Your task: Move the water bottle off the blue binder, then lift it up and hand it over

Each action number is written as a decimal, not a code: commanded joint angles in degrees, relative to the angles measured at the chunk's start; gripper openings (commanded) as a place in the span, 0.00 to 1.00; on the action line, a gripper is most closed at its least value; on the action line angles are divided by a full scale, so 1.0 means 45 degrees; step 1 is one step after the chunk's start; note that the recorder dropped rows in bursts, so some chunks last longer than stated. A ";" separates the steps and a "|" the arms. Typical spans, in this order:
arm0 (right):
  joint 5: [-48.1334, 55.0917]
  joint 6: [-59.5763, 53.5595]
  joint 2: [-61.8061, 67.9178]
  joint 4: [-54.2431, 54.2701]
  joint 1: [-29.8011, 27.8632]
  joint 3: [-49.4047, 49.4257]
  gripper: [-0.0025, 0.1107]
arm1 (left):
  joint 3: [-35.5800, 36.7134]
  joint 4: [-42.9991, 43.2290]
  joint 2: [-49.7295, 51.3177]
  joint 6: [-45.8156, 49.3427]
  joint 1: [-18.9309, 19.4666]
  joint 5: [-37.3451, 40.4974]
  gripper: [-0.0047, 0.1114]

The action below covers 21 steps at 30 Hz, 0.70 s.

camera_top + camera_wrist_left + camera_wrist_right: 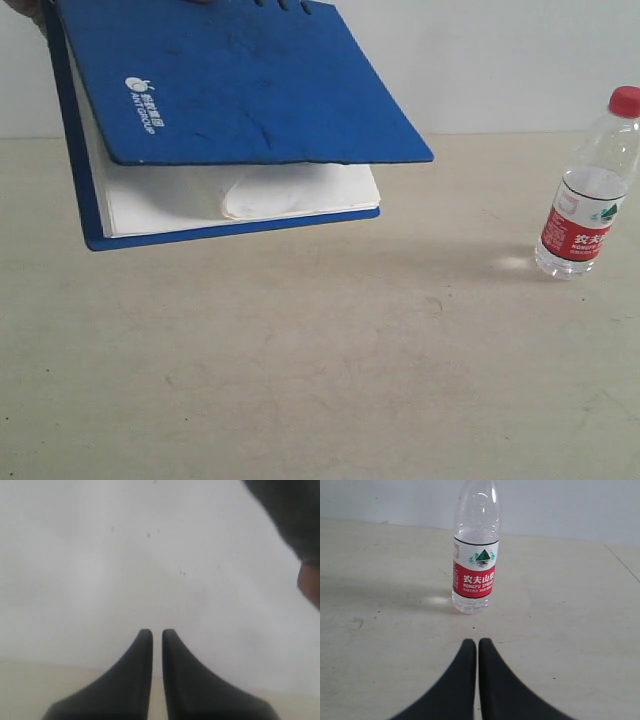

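**Binder aloft, bottle on the table**

Exterior view: the water bottle (588,195) stands upright on the table (300,380). The blue binder (240,80) hangs tilted in the air, well apart to its left.

Left wrist view: the left gripper (156,635), fingers nearly together, is empty.

Right wrist view: the right gripper (477,645), pinched together and empty, points at the water bottle without touching it.

**Left gripper** (157,632): two dark, tapering fingers (135,675) drawn together, the jaws parted only by a thin, even slit from tips to base, nothing held between them. **Right gripper** (477,642): the same pair of dark fingers (497,685), jaws closed, the seam between them narrower still, likewise empty. In each wrist view the fingers lie symmetric about the centre line and point straight ahead of the camera, tips rounded.
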 commanded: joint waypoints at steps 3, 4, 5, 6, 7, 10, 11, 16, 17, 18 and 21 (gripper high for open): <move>-0.0143 0.0061 -0.0059 0.0010 -0.0041 -0.0018 0.02 | 0.2160 0.0064 -0.1358 -0.0871 0.0288 0.2051 0.10; -0.0143 0.0038 -0.0059 0.0010 -0.0041 -0.0018 0.02 | 0.2202 0.0046 -0.1358 -0.0871 0.0288 0.2051 0.10; -0.0143 0.0038 -0.0059 0.0010 -0.0041 -0.0018 0.02 | 0.2202 0.0046 -0.1358 -0.0871 0.0288 0.2125 0.10; -0.0143 0.0038 -0.0059 0.0010 -0.0041 -0.0018 0.02 | 0.2202 0.0156 -0.1358 -0.0704 0.0288 0.3344 0.10; -0.0143 0.0038 -0.0059 0.0010 -0.0041 -0.0018 0.02 | 0.2202 0.0156 -0.1358 -0.0487 0.0288 0.4006 0.10; -0.0143 0.0038 -0.0059 0.0010 -0.0041 -0.0018 0.02 | 0.2202 0.0191 -0.1358 0.0501 0.0266 0.4899 0.10; -0.0143 0.0094 -0.0059 0.0010 -0.0041 -0.0018 0.02 | 0.2202 0.0191 -0.1358 0.0501 0.0243 0.4899 0.10; -0.0143 0.0094 -0.0059 0.0010 -0.0041 -0.0018 0.02 | 0.2202 0.0027 -0.1358 0.0136 0.0155 0.4926 0.10; -0.0143 0.0094 -0.0059 0.0010 -0.0041 -0.0018 0.02 | 0.2202 0.0004 -0.1358 0.0142 0.0155 0.4952 0.10; -0.0143 0.0094 -0.0059 0.0010 -0.0041 -0.0018 0.02 | 0.2202 -0.0055 -0.1358 0.0178 0.0190 0.4952 0.10; -0.0143 0.0094 -0.0059 0.0010 -0.0041 -0.0018 0.02 | 0.2202 -0.0002 -0.1358 0.0178 -0.0792 0.5074 0.10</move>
